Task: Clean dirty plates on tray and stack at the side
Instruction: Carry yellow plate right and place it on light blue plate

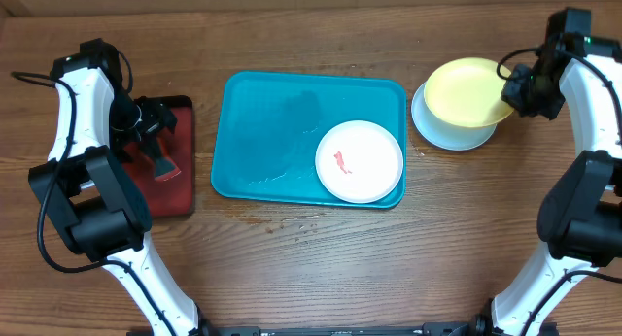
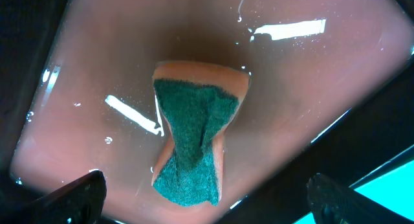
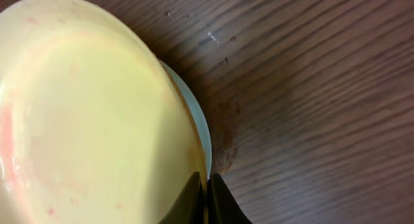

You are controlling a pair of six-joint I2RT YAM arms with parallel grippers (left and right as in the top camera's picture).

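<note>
Release is governed by the yellow-green plate [image 1: 466, 91], clamped at its rim in the closed right pincer [image 3: 207, 195], being tilted over the light blue plate [image 1: 439, 133].

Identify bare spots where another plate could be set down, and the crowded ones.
Free: the left half of the teal tray, beside the white plate; the table strip in front of it. Crowded: far right, where the right gripper holds the yellow-green plate over the light blue plate.
</note>
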